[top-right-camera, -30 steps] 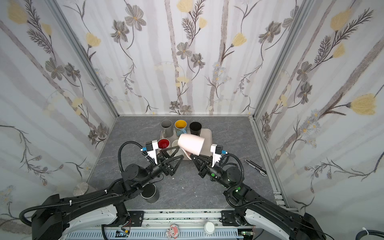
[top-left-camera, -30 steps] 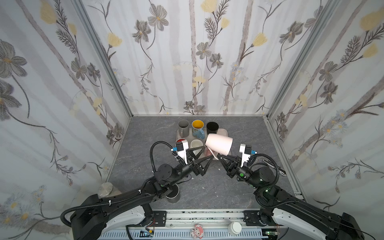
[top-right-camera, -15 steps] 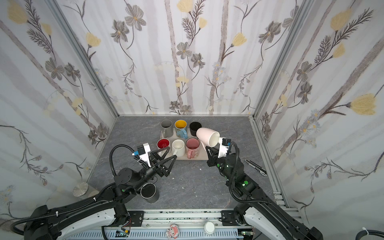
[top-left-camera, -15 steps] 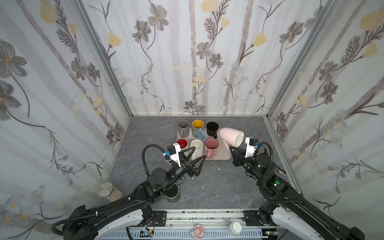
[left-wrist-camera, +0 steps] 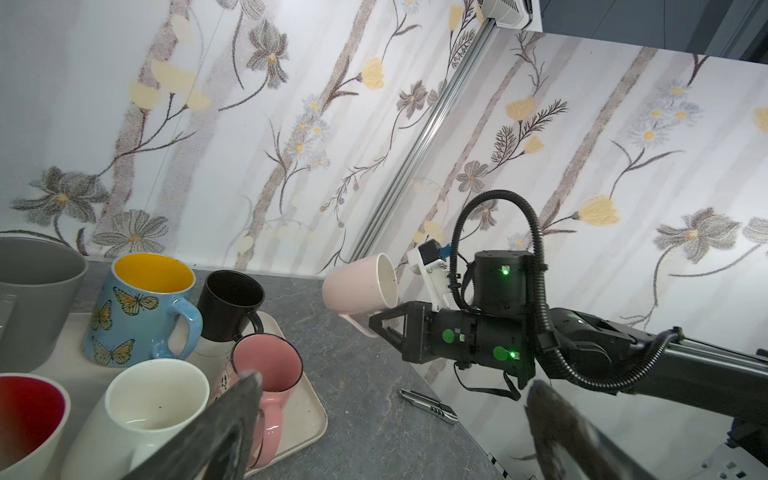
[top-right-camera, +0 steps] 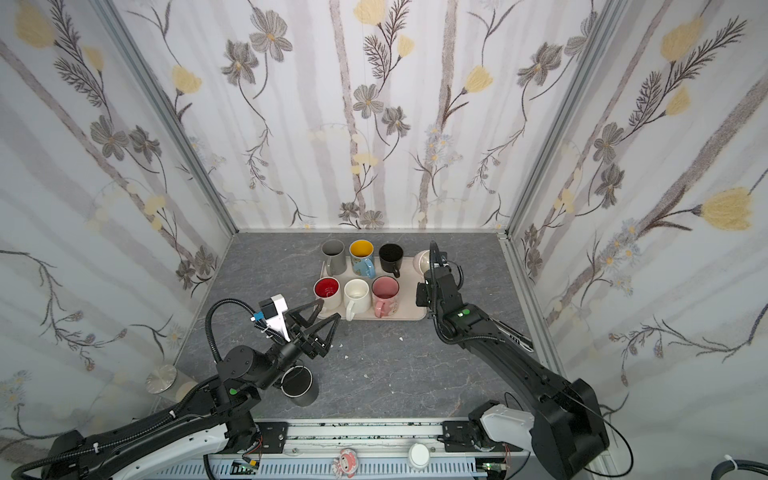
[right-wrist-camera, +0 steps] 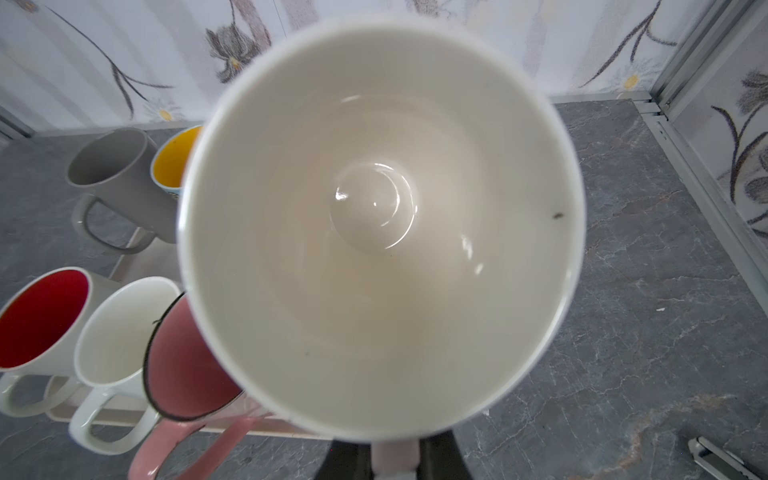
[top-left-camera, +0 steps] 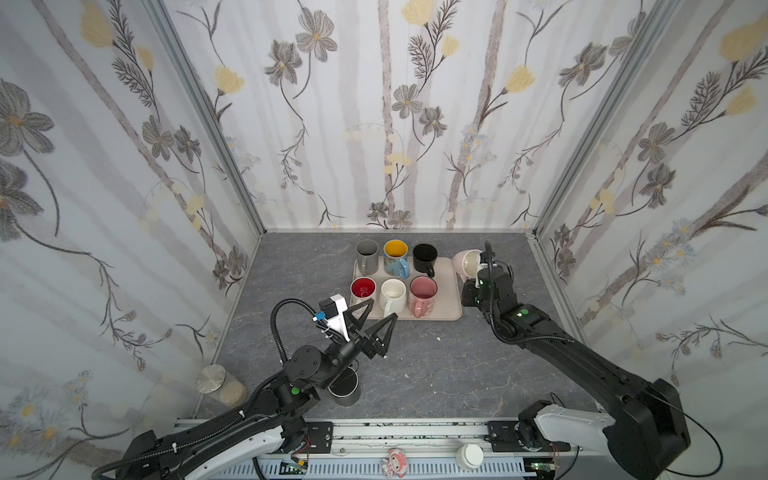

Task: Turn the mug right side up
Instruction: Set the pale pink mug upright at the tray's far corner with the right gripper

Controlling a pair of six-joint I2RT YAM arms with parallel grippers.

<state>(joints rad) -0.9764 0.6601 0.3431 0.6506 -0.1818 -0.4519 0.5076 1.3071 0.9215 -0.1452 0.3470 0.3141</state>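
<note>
Mug (left-wrist-camera: 357,289), pale pink glazed ceramic, tipped sideways in the air just beyond the right gripper (left-wrist-camera: 376,324), handle pinched between its closed jaws, mouth facing back toward that wrist. Rigid, smooth, likely slippery and breakable; handle probably the surest hold. Left gripper (top-left-camera: 380,311) spread wide, empty.

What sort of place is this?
Likely a robot test booth: flowered wall panels box in a grey tabletop, two arms sit on a rail, and a tray holds six mugs.

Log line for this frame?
left gripper: open, empty | right gripper: shut on pale pink mug, by handle | mug: sideways, airborne, beside tray
</note>
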